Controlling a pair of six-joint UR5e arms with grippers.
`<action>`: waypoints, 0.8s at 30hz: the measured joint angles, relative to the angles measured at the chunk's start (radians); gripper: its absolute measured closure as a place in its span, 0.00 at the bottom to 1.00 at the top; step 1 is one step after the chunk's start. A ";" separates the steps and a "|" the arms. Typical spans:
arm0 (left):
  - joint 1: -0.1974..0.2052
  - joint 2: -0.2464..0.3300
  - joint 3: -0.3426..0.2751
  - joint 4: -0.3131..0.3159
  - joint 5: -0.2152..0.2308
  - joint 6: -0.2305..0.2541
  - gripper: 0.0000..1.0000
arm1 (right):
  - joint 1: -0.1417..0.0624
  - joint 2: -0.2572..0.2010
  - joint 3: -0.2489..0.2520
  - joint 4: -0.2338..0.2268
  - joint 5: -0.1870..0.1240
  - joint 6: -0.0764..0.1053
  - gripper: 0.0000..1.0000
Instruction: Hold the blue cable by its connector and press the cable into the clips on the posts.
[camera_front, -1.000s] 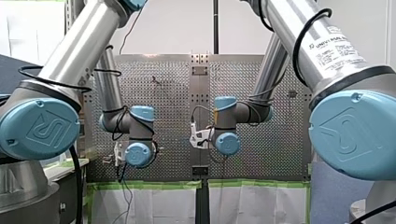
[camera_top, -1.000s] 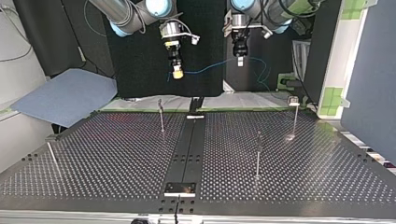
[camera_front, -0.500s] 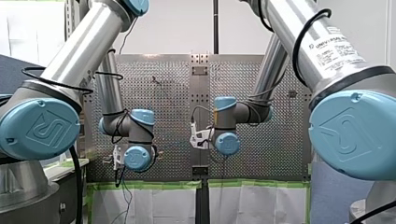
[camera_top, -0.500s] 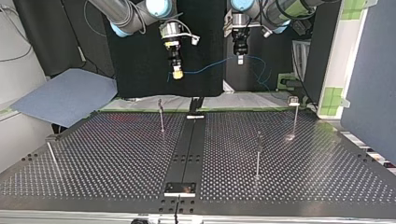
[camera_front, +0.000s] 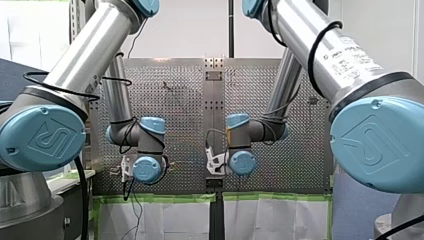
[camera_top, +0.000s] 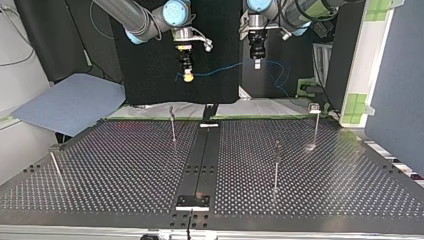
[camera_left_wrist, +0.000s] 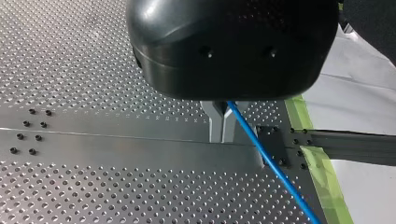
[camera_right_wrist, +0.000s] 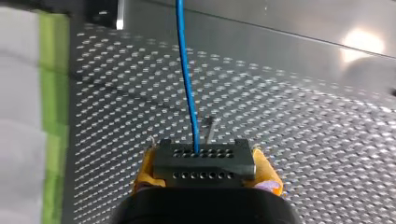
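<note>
Clamp the black connector (camera_right_wrist: 204, 163) in my right gripper (camera_right_wrist: 206, 169), jaws pinching it from both sides, yellow pads (camera_right_wrist: 144, 171) bulging out past each end. See the blue cable (camera_right_wrist: 186, 74) leaving the connector's face of small holes and running straight ahead of the gripper, above the perforated table (camera_right_wrist: 303, 121).

Pinch the same cable further along with my left gripper (camera_left_wrist: 222, 136): metal fingers (camera_left_wrist: 215, 122) pressed together on it, the blue line slanting away beneath the gripper toward the green tape (camera_left_wrist: 318, 173) at the table's edge.

In the top view, hold both grippers high, beyond the table's far edge, before a black backdrop (camera_top: 150, 75): my right one left of the middle, my left one right of it, apart from each other. Carry the cable between them in a shallow sag, rising toward my left gripper; past that gripper, let the loose rest droop in curves at the far right.

Have the cable well apart from all four thin posts: the far-left post (camera_top: 172, 127), the far-right post (camera_top: 315, 125), the nearer post (camera_top: 276, 167) right of centre, the leaning post (camera_top: 54, 167) at the near left. Cannot tell the clips on their tops.

In the front view, show only the blue-capped wrists of my left arm (camera_front: 145, 145) and my right arm (camera_front: 240, 142) low over the table; cannot make out either gripper there.
</note>
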 joint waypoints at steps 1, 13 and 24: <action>0.000 0.000 0.000 0.000 0.000 0.000 0.99 | 0.000 0.001 0.000 0.011 0.001 0.000 1.00; 0.019 0.023 0.001 -0.024 -0.020 0.024 0.99 | 0.002 -0.007 -0.019 0.118 0.009 0.012 1.00; 0.026 0.115 0.002 -0.115 -0.057 0.103 0.99 | 0.021 -0.087 -0.046 0.121 -0.052 0.046 1.00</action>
